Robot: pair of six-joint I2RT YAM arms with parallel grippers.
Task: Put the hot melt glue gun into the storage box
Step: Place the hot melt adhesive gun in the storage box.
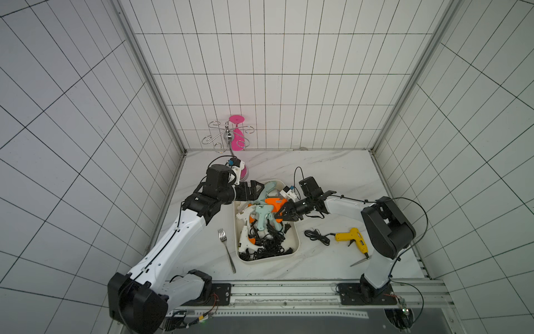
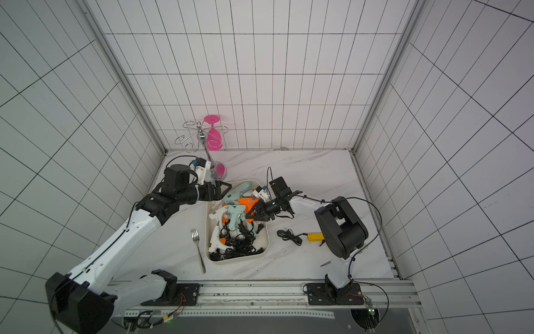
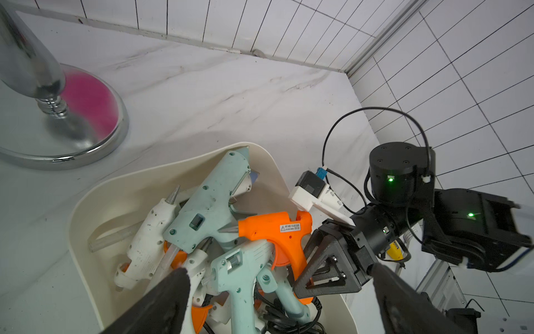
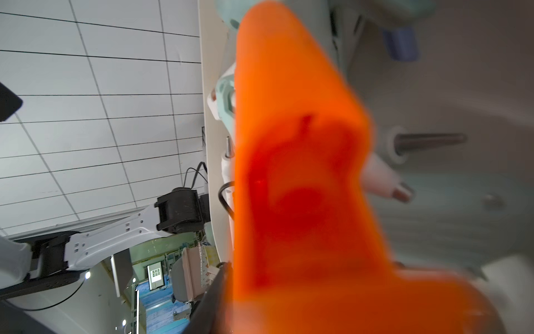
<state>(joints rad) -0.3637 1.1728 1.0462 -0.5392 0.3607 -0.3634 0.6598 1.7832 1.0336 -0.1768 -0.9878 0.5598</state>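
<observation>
The cream storage box (image 1: pixel 297 241) (image 2: pixel 267 241) (image 3: pixel 86 202) holds several glue guns and black cords. An orange glue gun (image 1: pixel 274 204) (image 2: pixel 245 204) (image 3: pixel 277 231) lies on top of the pile. My right gripper (image 1: pixel 278 215) (image 2: pixel 250 215) (image 3: pixel 300 289) is at its handle, inside the box. The right wrist view is filled by the blurred orange gun (image 4: pixel 303 173), with one black finger (image 4: pixel 206 306) beside it. The grip itself is not visible. My left gripper (image 1: pixel 258 188) (image 2: pixel 226 187) (image 3: pixel 277 289) hangs open over the box's far end, holding nothing. A yellow glue gun (image 1: pixel 354 238) (image 2: pixel 315 236) lies on the table, right of the box.
A fork (image 1: pixel 226 248) (image 2: pixel 198 248) lies left of the box. A chrome glass rack (image 1: pixel 228 136) (image 2: pixel 199 136) with a pink glass stands at the back left, and its base (image 3: pixel 72 115) is close to my left wrist. The yellow gun's coiled cord (image 1: pixel 316 236) lies between gun and box.
</observation>
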